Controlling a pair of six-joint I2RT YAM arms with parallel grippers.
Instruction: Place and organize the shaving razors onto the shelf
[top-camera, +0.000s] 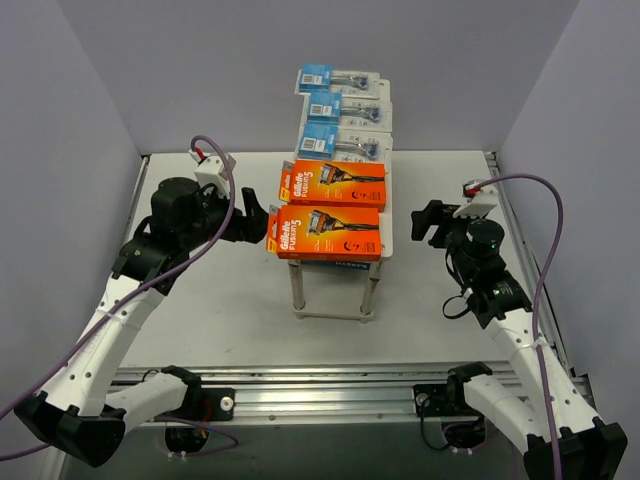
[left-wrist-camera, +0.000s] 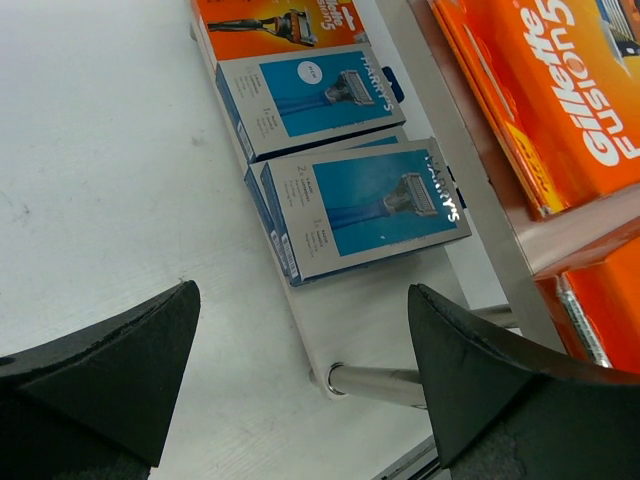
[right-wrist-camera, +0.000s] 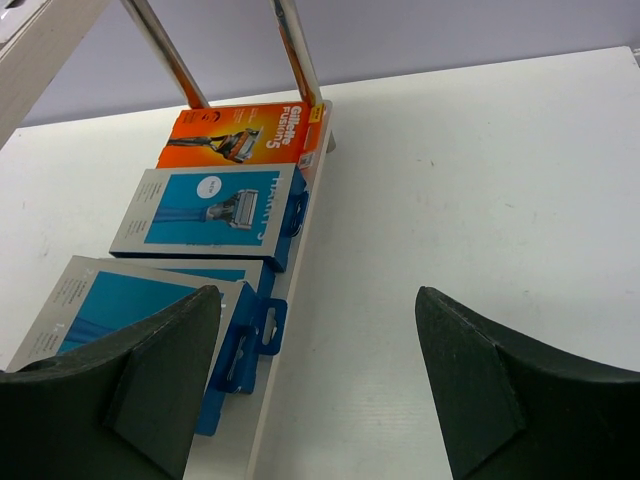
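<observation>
shelf (left-wrist-camera: 375, 305) on white table (top-camera: 225, 310), lavender walls (top-camera: 80, 120)

Left arm (top-camera: 110, 320): raised from the near-left base, bent at the elbow, wrist turned rightward. Left claw (top-camera: 257, 222): jaws set wide apart, nothing held between them. Right arm (top-camera: 510, 330): raised from the near-right base, wrist turned leftward. Right claw (top-camera: 424, 222): jaws spread wide, nothing gripped. The two claws are faced toward each other, well apart.

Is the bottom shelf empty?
Not empty: blue boxes and an orange box lie flat on the lower shelf.
</observation>
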